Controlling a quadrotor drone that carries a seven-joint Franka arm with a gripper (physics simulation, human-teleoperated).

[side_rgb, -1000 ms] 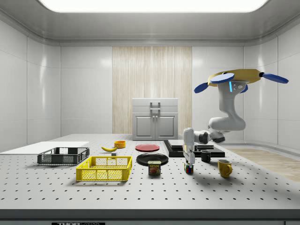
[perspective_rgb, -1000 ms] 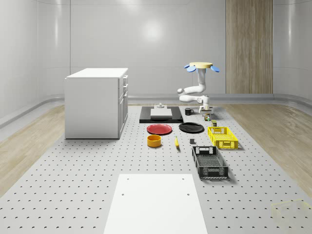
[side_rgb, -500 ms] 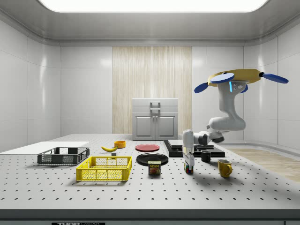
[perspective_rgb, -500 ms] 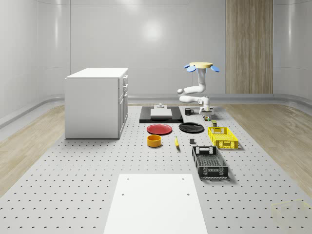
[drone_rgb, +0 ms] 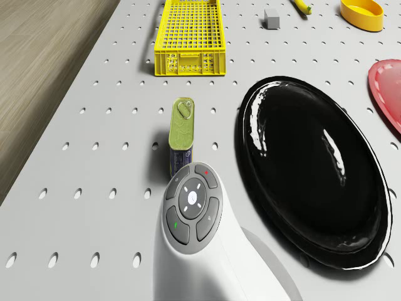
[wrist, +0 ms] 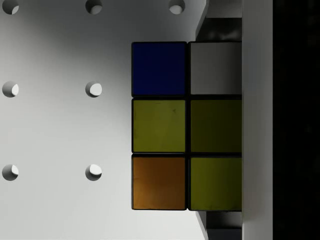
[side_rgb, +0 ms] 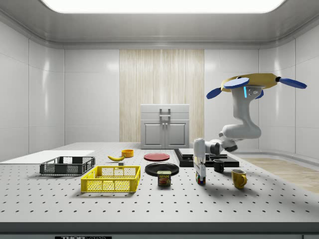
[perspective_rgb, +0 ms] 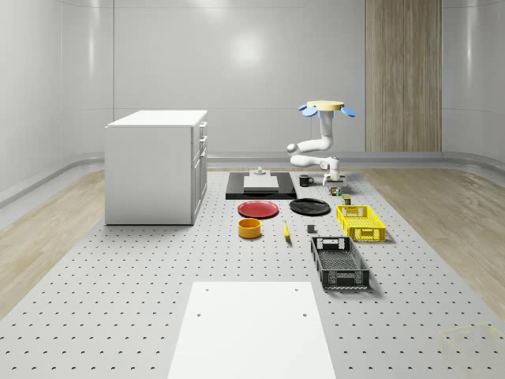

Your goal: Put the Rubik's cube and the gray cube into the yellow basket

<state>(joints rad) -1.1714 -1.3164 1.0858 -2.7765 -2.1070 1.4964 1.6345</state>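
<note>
I hover above the far end of the table (side_rgb: 259,199), my arm bent down so my hand (side_rgb: 200,175) hangs straight over the Rubik's cube (side_rgb: 200,180); the cube (wrist: 186,125) sits flat on the table, faces square to my hand, with no long axis; whether my hand is open or clamped, I cannot tell; the can (drone_rgb: 182,138) stands upright, its long side pointing toward the basket (drone_rgb: 189,39); the basket's long side runs the same way; the gray cube (drone_rgb: 271,18) rests just beside the basket.
</note>
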